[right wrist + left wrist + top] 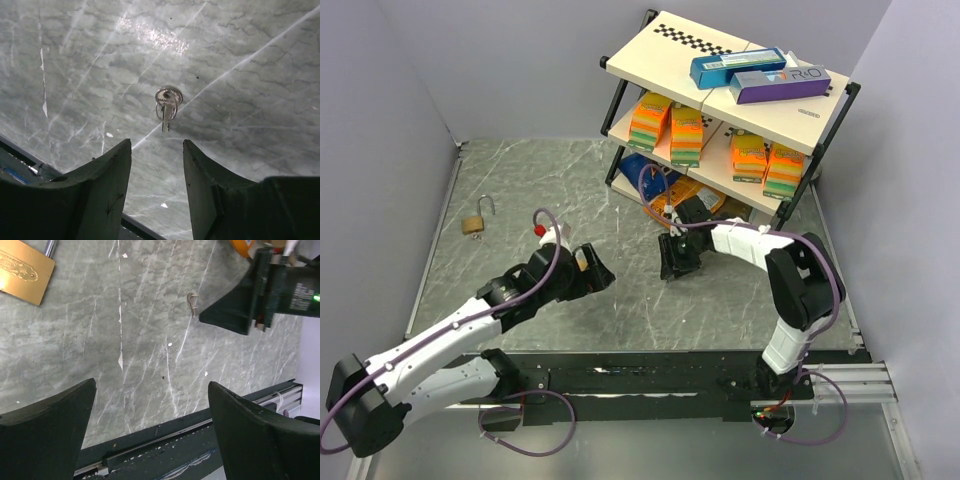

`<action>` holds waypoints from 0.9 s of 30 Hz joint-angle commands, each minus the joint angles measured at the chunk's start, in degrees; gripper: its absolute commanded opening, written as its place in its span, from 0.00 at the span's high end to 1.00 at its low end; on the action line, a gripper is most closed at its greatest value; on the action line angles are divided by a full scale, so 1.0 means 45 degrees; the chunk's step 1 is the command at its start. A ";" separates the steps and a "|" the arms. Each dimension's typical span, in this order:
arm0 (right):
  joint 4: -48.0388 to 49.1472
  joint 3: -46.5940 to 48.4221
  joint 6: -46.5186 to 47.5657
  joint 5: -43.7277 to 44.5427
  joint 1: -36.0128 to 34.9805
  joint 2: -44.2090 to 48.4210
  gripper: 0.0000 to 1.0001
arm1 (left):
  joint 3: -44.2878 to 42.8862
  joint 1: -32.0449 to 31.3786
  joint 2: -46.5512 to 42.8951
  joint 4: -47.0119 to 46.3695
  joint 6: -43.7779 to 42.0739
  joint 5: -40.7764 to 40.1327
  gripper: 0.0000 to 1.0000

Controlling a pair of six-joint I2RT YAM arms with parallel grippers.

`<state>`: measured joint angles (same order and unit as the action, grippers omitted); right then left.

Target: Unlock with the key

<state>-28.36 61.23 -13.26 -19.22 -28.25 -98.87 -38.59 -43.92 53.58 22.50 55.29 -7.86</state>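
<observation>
Nearest, two arms are bolted at the near edge of the bench: the left arm and the right arm, each with one gripper.

The left gripper hangs over the middle of the bench. Its fingers are spread wide with nothing between them, and only bare bench shows in the gap in its wrist view.

The right gripper is just to its right, low over the surface. Its fingers are parted and hold nothing.

One key lies flat on the bench near the centre, on a small ring, just beyond the right gripper's fingertips and not between them. Its long axis runs roughly near to far. The round head is on the far side and the blade points back toward the near edge and the right gripper. In the left wrist view the key sits just beside one dark fingertip of the right gripper, and whether they touch I cannot tell.

Farther off, one padlock lies toward the left edge with its shackle up. The left wrist view shows a brass padlock body at its upper left, and I cannot tell whether it is the same one.

At the far right corner stands one rack. It has two boxes on top and four orange packs on the middle shelf.
</observation>
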 commanded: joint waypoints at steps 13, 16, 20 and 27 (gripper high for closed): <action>0.0657 0.1237 -0.0511 -0.0162 -0.0050 -0.1447 0.55 | 0.0236 -0.0064 -0.2297 0.1386 0.0800 -0.0636 0.02; 0.0618 0.1315 -0.0473 -0.0201 -0.0050 -0.1544 0.66 | 0.0158 -0.0064 -0.2337 0.1581 0.0761 -0.0676 0.02; 0.0599 0.1354 -0.0433 -0.0259 -0.0070 -0.1506 0.84 | 0.0040 -0.0045 -0.2278 0.1621 0.0780 -0.0617 0.02; 0.0170 0.1821 -0.0121 -0.1059 -0.0070 -0.0609 1.00 | -0.0330 -0.0064 -0.2103 0.1193 0.1581 -0.0346 0.01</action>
<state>-26.39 65.87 -15.00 -21.32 -28.27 -105.23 -37.67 -43.97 43.77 29.65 59.37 -10.00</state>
